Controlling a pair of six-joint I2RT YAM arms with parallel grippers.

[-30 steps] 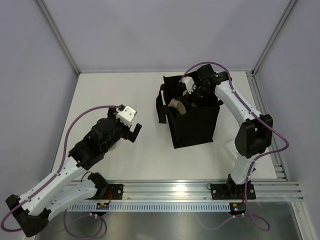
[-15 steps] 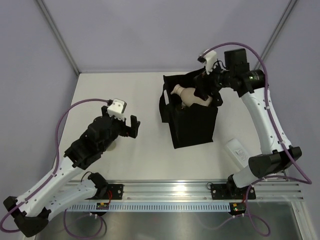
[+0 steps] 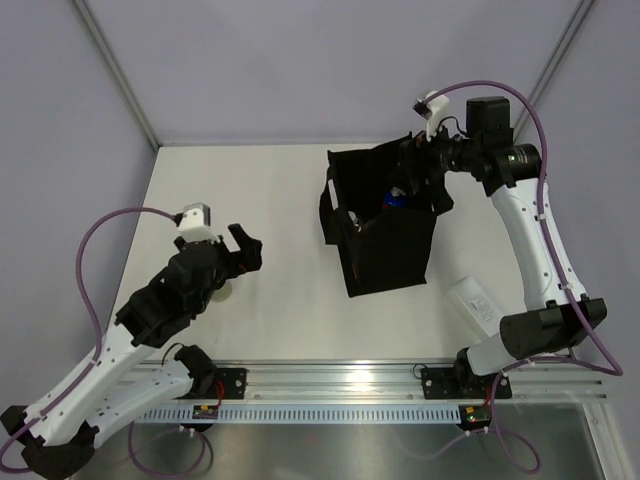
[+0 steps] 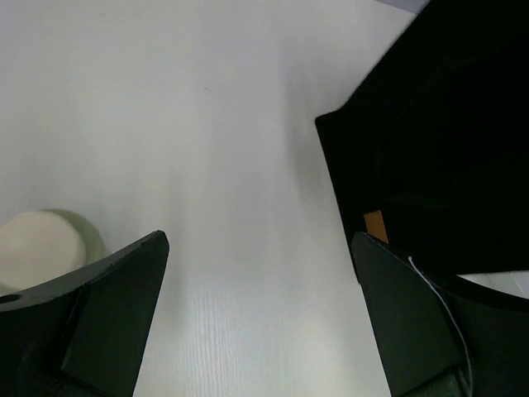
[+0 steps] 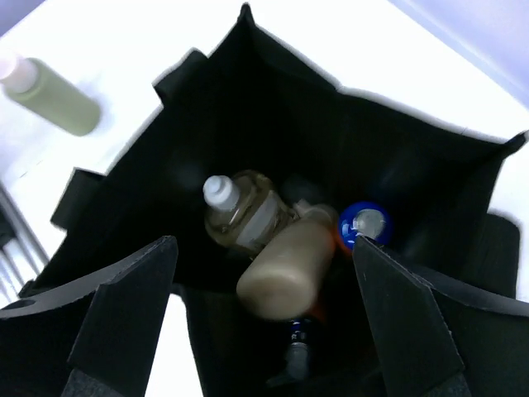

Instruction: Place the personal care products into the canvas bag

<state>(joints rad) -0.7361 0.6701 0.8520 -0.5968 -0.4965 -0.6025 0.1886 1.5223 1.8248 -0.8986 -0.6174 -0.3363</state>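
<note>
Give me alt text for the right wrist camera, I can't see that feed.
Looking down into the open black bag between spread, empty fingers: a beige bottle, a white-capped bottle and a blue-topped bottle sit inside. A pale green bottle stands on the table outside, top left.

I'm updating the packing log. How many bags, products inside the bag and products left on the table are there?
Canvas bag: 1
Products in the bag: 4, white-capped bottle, beige bottle, blue-capped bottle, dark-capped bottle mostly hidden
Products on the table: 2, flat white bottle, pale cream bottle
Total: 7
</note>
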